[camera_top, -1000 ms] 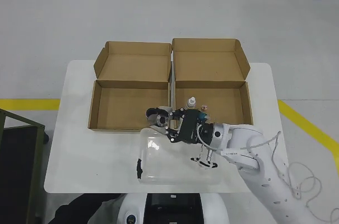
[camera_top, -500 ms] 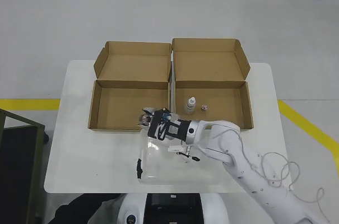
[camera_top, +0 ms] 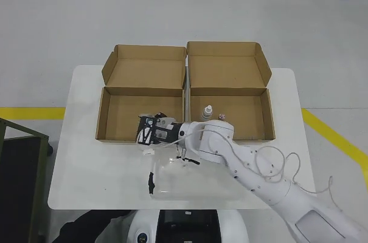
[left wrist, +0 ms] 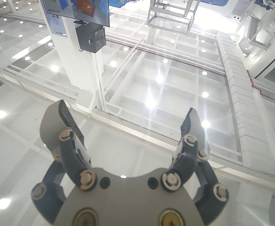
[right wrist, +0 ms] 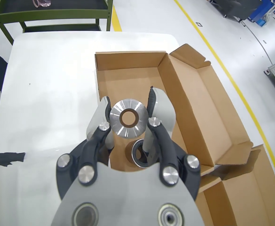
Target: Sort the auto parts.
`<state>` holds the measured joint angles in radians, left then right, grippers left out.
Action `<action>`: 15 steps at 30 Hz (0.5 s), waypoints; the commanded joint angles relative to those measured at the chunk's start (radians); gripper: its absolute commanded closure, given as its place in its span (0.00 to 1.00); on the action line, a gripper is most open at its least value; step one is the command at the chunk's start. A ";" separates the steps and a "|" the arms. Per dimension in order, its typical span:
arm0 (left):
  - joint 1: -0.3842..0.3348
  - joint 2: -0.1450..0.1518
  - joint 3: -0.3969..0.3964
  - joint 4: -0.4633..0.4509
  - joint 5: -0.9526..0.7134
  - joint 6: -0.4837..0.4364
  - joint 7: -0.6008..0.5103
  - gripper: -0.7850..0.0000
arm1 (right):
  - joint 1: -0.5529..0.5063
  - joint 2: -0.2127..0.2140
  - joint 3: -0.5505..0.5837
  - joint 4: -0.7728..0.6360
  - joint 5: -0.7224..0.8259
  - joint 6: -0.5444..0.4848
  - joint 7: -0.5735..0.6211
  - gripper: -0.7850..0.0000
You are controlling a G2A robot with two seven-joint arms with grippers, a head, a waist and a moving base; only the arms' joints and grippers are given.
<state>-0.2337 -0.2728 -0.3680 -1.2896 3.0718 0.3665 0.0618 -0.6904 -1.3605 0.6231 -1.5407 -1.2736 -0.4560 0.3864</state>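
Note:
My right gripper (right wrist: 129, 94) is shut on a shiny metal disc (right wrist: 128, 108) with a round hole in its middle. It holds the disc high above the near end of the left cardboard box (camera_top: 120, 115). In the top view the right gripper (camera_top: 148, 129) hangs over that box's front right part. A dark metal ring (right wrist: 137, 152) lies on the box floor (right wrist: 132, 78) under the gripper. My left gripper (left wrist: 126, 106) is open with nothing between its fingers and points up at the ceiling.
The right cardboard box (camera_top: 250, 115) holds a small white bottle (camera_top: 206, 112) and a tiny part (camera_top: 222, 115). A clear plastic bag (camera_top: 184, 176) with a black piece (camera_top: 151, 181) lies on the white table (camera_top: 86, 164) in front of the boxes.
The right arm has swung left with the disc, from the seam between the two boxes to over the left box.

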 commanded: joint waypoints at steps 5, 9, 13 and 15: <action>0.000 0.000 0.000 0.000 0.000 0.000 0.000 0.00 | 0.074 -0.049 -0.066 0.100 0.016 0.003 0.030 1.00; 0.000 0.000 0.000 0.000 0.000 0.000 0.000 0.00 | 0.121 -0.084 -0.101 0.167 0.031 0.003 0.050 1.00; 0.000 0.000 0.000 0.000 0.000 0.000 0.000 0.00 | 0.160 -0.118 -0.134 0.230 0.033 0.001 0.068 1.00; 0.000 0.000 0.000 0.000 0.000 0.000 0.000 0.00 | 0.177 -0.135 -0.150 0.260 0.034 -0.002 0.076 1.00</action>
<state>-0.2337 -0.2728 -0.3680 -1.2896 3.0718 0.3665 0.0618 -0.5221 -1.4868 0.4808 -1.2973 -1.2405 -0.4556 0.4588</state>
